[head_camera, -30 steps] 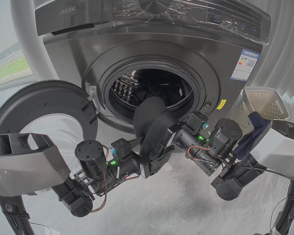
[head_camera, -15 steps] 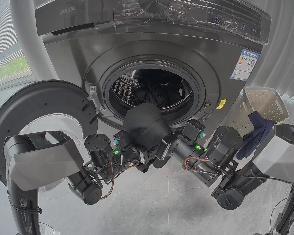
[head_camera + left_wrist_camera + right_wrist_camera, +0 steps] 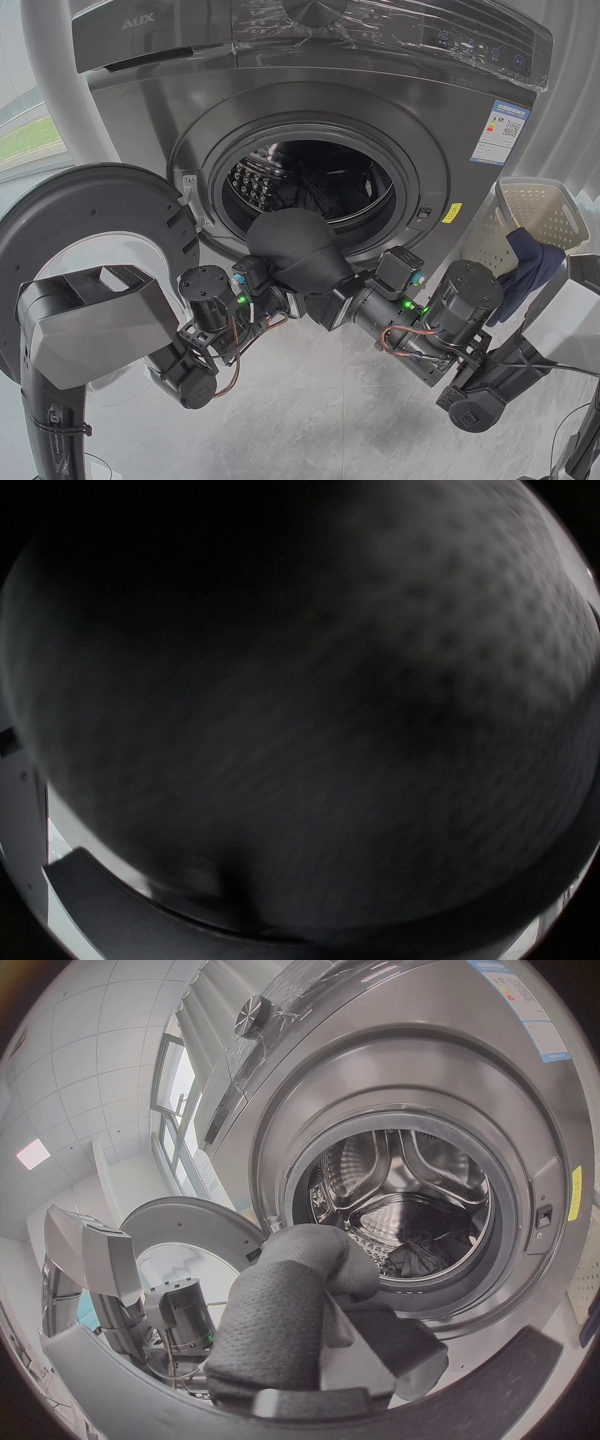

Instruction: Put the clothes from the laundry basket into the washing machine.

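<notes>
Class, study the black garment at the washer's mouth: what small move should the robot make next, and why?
Probably close the left gripper on the black garment for a second hold: it sits bunched at the opening's lower rim, not yet inside.

You've got soft, even daylight in the head view. The washing machine (image 3: 312, 94) front is well lit and the floor (image 3: 312, 406) reads bright and flat. Watch the plastic wrap (image 3: 387, 31) on the top panel, it throws white glare streaks. The drum (image 3: 306, 181) drops into deep shadow toward the back. In the right wrist view the window (image 3: 184, 1079) and a ceiling panel (image 3: 32, 1154) blow out, and straight lines bow hard near the rim. The left wrist view is dim. The black cloth (image 3: 300, 717) sits right on the lens, smeared and out of focus.
</notes>
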`<state>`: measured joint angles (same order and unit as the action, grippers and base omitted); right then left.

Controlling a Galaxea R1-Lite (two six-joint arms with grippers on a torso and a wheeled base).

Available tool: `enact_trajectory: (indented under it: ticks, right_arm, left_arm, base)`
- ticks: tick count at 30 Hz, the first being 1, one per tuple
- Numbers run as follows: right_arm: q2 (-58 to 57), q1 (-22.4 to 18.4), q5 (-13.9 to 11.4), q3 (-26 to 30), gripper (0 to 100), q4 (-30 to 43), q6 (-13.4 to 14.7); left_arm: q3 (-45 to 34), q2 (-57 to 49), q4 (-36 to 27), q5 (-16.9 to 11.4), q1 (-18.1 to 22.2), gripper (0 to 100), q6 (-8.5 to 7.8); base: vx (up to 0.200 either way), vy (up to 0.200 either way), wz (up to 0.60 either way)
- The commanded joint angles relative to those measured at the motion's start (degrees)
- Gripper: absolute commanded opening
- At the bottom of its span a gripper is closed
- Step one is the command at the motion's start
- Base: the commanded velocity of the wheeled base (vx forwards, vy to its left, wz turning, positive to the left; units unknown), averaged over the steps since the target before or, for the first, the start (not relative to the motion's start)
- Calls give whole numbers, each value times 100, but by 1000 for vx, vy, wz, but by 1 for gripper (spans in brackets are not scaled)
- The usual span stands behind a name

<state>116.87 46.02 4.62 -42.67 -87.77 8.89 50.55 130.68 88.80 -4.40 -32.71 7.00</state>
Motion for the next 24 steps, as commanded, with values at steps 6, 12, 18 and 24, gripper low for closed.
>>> enact_trajectory:
  ticks: [6,12,18,24]
  right_arm:
    - [-59,-392,4,250,0,-29,87]
    - [64,-603,-5,400,0,-29,122]
    - [117,-515,-14,320,0,-47,113]
    - [-50,-462,-31,593,100,-47,113]
  left_arm:
    - [-28,-368,6,176,19,0,170]
    - [-441,-790,6,185,19,0,197]
    - [-635,-931,6,176,1,0,241]
    - [-793,-1168,6,176,-25,0,241]
  base:
    - [0,0,0]
    - [0,0,0]
    - [0,0,0]
    - [0,0,0]
